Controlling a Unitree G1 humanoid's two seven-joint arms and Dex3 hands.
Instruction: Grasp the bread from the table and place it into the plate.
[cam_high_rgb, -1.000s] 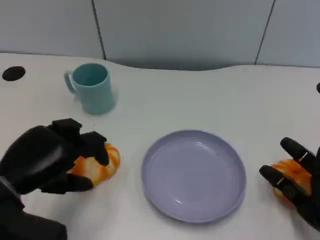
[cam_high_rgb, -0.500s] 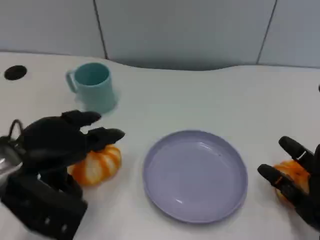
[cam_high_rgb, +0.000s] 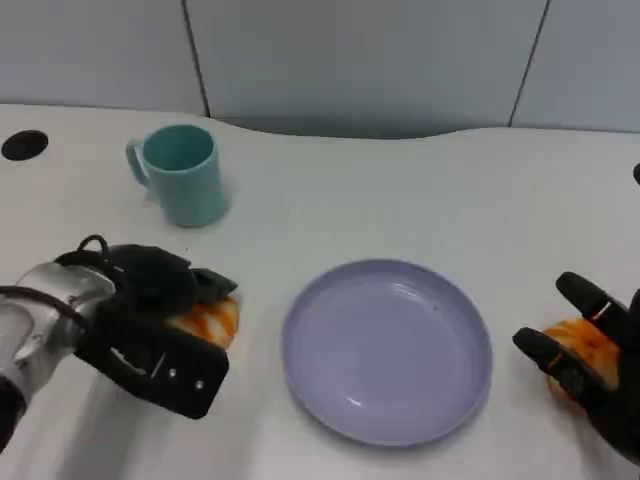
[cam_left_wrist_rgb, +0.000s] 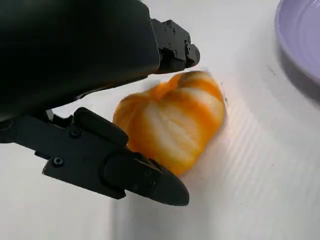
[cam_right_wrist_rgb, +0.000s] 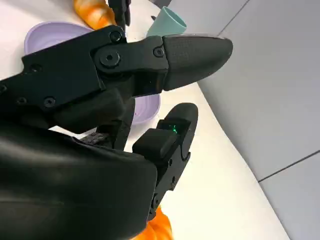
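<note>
Your left hand (cam_high_rgb: 160, 300) has its fingers (cam_left_wrist_rgb: 135, 175) around the orange bread (cam_left_wrist_rgb: 172, 125), which sits on the white worktop (cam_high_rgb: 400, 200) just left of the purple plate (cam_high_rgb: 387, 350). Your right hand (cam_high_rgb: 590, 365) hovers with open fingers above another bread (cam_high_rgb: 580, 345).
</note>
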